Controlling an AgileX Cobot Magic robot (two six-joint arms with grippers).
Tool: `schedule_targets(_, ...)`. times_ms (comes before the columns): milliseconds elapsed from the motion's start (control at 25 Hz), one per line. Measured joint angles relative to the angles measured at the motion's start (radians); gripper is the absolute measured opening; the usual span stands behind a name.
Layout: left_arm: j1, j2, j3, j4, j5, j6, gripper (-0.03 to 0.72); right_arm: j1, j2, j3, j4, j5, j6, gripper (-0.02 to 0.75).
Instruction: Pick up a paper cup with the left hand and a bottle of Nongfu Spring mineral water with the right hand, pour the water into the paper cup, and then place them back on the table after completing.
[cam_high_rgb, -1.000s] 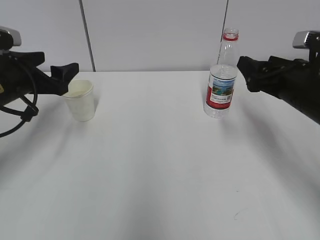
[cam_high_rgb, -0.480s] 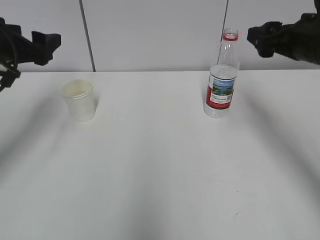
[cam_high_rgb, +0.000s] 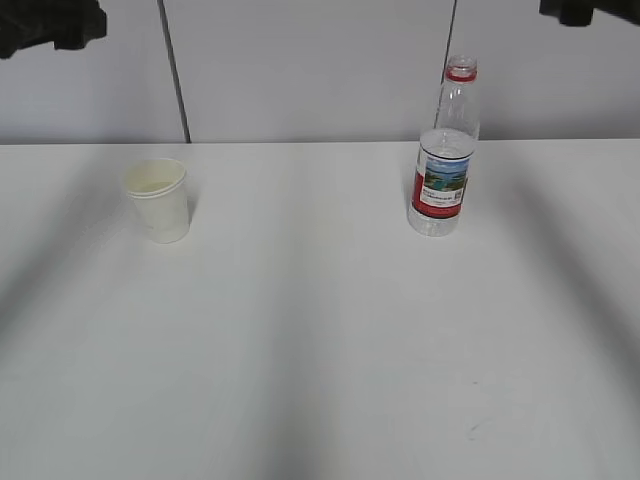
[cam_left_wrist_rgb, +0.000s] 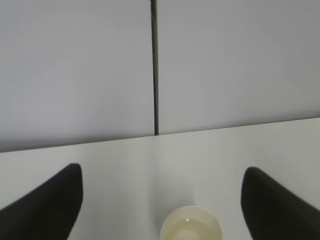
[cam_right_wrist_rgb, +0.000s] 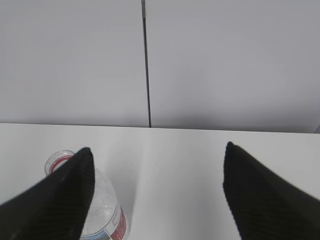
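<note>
- Toward the back edge of the table (cam_high_rgb: 320, 340), on its left side, one paper cup (cam_high_rgb: 158, 199) stands upright: a short, tapered, off-white cup with a rolled rim, holding a shallow pool of clear water (cam_left_wrist_rgb: 189, 231).
- Along that same back strip, on the right side, one bottle (cam_high_rgb: 443, 148) stands upright: clear ribbed plastic, a red ring at its open neck, a red and blue label around its body, and water up to about the shoulder.
- Cup and bottle are well apart, with smooth, plain white tabletop between them and a broad bare stretch running to the front edge.
- Behind the back edge rises a pale grey panelled wall (cam_high_rgb: 310, 70) with two dark vertical seams.
- Left hand (cam_left_wrist_rgb: 160, 200): raised above the cup, its two matte black fingers spread wide, nothing between them.
- Right hand (cam_right_wrist_rgb: 155, 192): raised above and beside the bottle, its two textured black fingers spread wide, released and touching nothing.
- From the exterior, only dark tips of both arms show at the top corners.
</note>
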Motion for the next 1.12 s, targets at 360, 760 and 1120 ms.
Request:
schedule_targets(360, -0.003, 0.019, -0.223, -0.048, 0.491, 0.0, 0.587, 0.0, 0.015, -0.261, 0.063, 0.428, -0.002, 0.591)
schedule_targets(760, -0.003, 0.048, -0.26, -0.16, 0.921, 0.086, 0.56, 0.0, 0.031, -0.388, 0.275, 0.93, -0.161, 0.591)
schedule_targets(1120, -0.003, 0.05, -0.264, -0.174, 1.021, 0.108, 0.516, 0.0, 0.031, -0.391, 0.316, 0.959, -0.191, 0.589)
